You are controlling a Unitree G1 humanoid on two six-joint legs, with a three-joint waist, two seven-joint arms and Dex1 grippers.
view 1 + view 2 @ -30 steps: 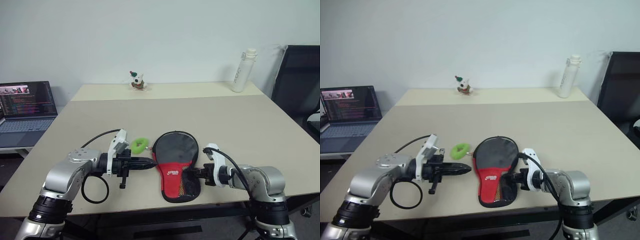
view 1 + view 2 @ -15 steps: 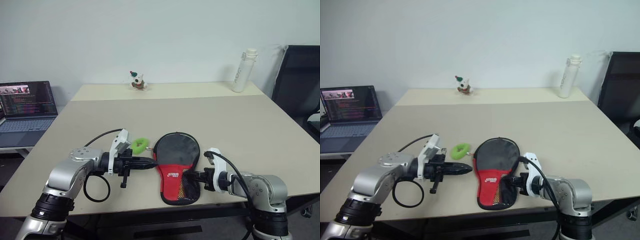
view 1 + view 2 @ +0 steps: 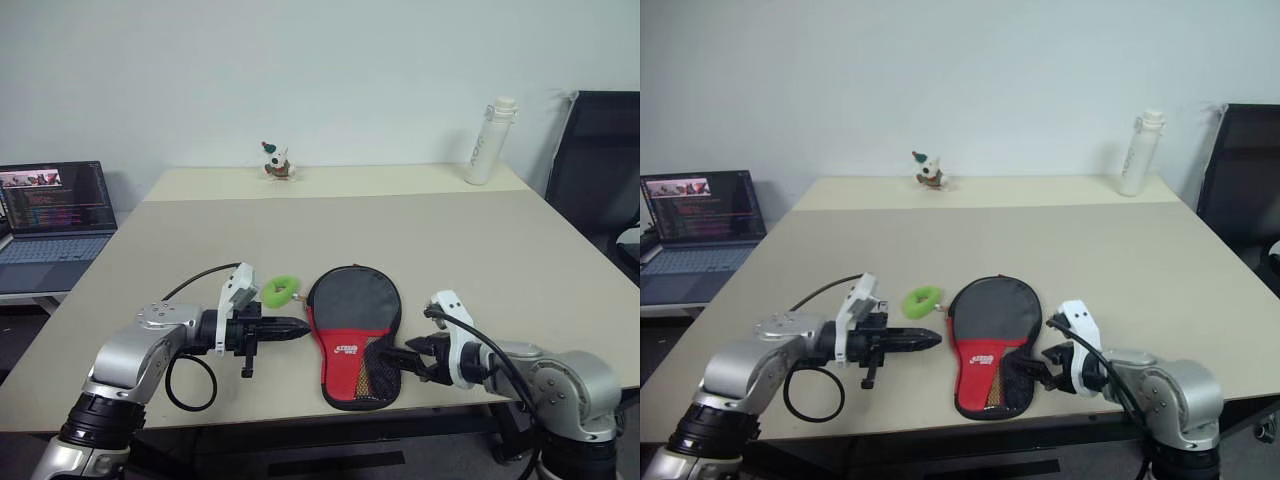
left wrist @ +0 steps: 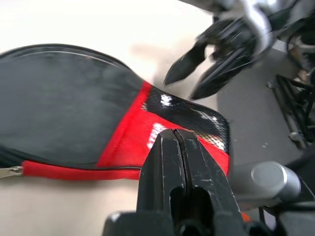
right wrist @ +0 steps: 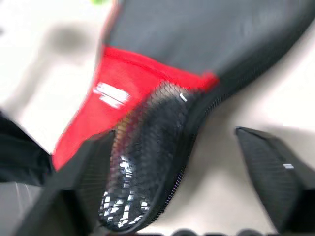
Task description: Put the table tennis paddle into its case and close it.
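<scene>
— Where's the paddle-shaped black fabric case with the red mesh panel (image 3: 352, 333)?

— Flat on the beige worktop (image 3: 480, 250) near its front edge, between the arms. It looks full, so I'd guess the bat is inside

— The grippers?

— Left gripper (image 3: 297, 326) clenched on nothing, just left of the case. Right gripper (image 3: 408, 361) released, by the handle end

— Next?

— Zipping, probably: find the smooth green ring pull (image 3: 280, 290), pinch it

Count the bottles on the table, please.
1. The bottle, white, stands upright at the table's far right corner, by the wall.
</scene>
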